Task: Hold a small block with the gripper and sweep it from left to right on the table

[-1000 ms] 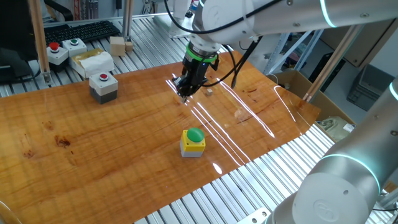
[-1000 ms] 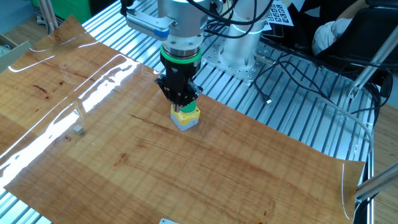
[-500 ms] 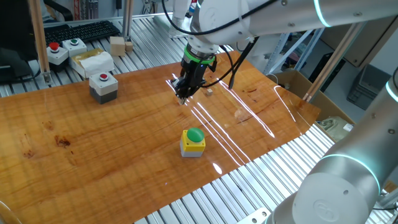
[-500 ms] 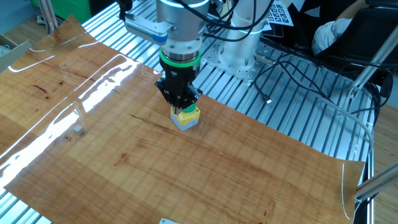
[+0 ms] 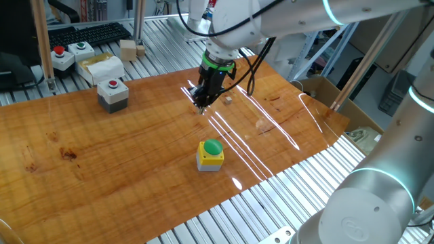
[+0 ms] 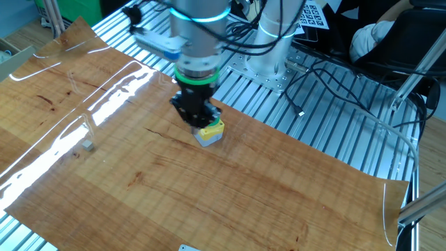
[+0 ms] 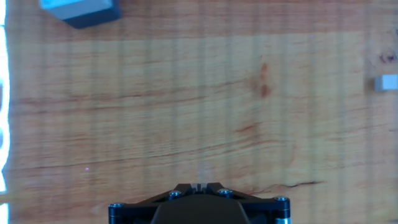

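Note:
The small block (image 5: pixel 229 100) is a tiny pale cube lying on the orange-brown table (image 5: pixel 122 163), just right of my gripper (image 5: pixel 201 102). It also shows in the other fixed view (image 6: pixel 88 145) and at the right edge of the hand view (image 7: pixel 385 83). The gripper, black with a green ring above it, hovers low over the table (image 6: pixel 265 195), apart from the block. In the hand view the gripper (image 7: pixel 198 186) is shut, its fingertips together with nothing between them, over bare table (image 7: pixel 186 99).
A yellow-and-grey box with a green button (image 5: pixel 211 154) stands near the table's front; in the other fixed view (image 6: pixel 211 132) it is partly behind the gripper. A grey box with a red button (image 5: pixel 112 93) stands at the back left and shows in the hand view (image 7: pixel 81 11).
The gripper has come down a little toward the table, with a slight shift sideways, still shut and empty. The small block has not moved.

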You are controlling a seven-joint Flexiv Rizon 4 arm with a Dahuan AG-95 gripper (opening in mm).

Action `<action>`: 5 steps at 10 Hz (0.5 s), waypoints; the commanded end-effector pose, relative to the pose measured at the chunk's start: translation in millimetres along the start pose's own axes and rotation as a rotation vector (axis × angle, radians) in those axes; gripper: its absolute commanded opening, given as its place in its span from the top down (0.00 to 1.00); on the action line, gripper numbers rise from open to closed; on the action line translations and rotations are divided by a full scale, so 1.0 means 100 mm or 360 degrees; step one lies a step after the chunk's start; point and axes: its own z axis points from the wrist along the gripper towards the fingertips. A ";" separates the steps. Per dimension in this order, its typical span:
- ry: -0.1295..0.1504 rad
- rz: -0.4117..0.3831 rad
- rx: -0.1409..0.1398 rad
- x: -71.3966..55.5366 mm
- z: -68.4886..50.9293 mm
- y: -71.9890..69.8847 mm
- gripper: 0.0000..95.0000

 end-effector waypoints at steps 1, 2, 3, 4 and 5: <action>-0.0017 -0.0039 -0.0002 -0.07 0.09 -0.17 1.00; -0.0015 -0.0042 0.0004 -0.12 0.11 -0.26 1.00; -0.0015 -0.0050 0.0012 -0.13 0.12 -0.33 1.00; -0.0013 -0.0049 0.0019 -0.15 0.14 -0.43 1.00; -0.0014 -0.0051 0.0020 -0.17 0.16 -0.50 1.00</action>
